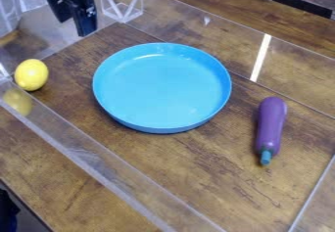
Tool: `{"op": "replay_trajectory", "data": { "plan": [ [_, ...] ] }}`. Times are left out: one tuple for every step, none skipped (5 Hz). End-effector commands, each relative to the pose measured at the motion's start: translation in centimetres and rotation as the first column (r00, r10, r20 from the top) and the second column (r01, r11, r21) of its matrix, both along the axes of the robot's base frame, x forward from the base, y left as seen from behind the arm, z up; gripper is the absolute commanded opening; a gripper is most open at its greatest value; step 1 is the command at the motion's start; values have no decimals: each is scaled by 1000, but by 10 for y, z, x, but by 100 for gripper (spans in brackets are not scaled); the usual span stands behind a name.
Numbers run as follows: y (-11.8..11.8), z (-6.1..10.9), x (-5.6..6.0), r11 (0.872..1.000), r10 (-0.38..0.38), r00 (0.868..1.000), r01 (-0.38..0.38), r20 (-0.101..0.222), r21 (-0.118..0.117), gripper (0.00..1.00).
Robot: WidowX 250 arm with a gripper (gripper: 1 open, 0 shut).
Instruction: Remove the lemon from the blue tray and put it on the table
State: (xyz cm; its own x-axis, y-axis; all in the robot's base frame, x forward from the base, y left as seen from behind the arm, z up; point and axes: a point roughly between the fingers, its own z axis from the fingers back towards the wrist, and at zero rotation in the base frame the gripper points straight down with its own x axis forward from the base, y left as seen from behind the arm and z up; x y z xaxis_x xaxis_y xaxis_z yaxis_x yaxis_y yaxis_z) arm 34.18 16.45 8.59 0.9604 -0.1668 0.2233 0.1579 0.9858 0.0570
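Checking placement: lemon [31, 74] sits on table [197, 177], off tray [163, 86]; gripper [78, 21] upper left, jaws spread—you just retract.

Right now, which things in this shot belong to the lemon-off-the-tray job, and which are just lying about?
Part of the job:
- lemon, on the table left of the tray
- blue tray, nothing in it
- table
- tool, open, holding nothing, above the table's far left

Just lying about:
- purple eggplant, right of the tray
- clear acrylic panels edging the table

Yellow lemon [31, 74], blue tray [163, 87], purple eggplant [269, 126]
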Motion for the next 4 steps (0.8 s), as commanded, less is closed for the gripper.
{"op": "replay_trajectory", "data": {
  "plan": [
    [15,18,6,999,19,999,-20,50,26,100],
    [18,15,9,1000,16,999,-17,46,22,100],
    [20,15,12,1000,11,999,-12,42,17,100],
    [23,12,15,1000,7,999,-8,39,19,100]
  ]
}}
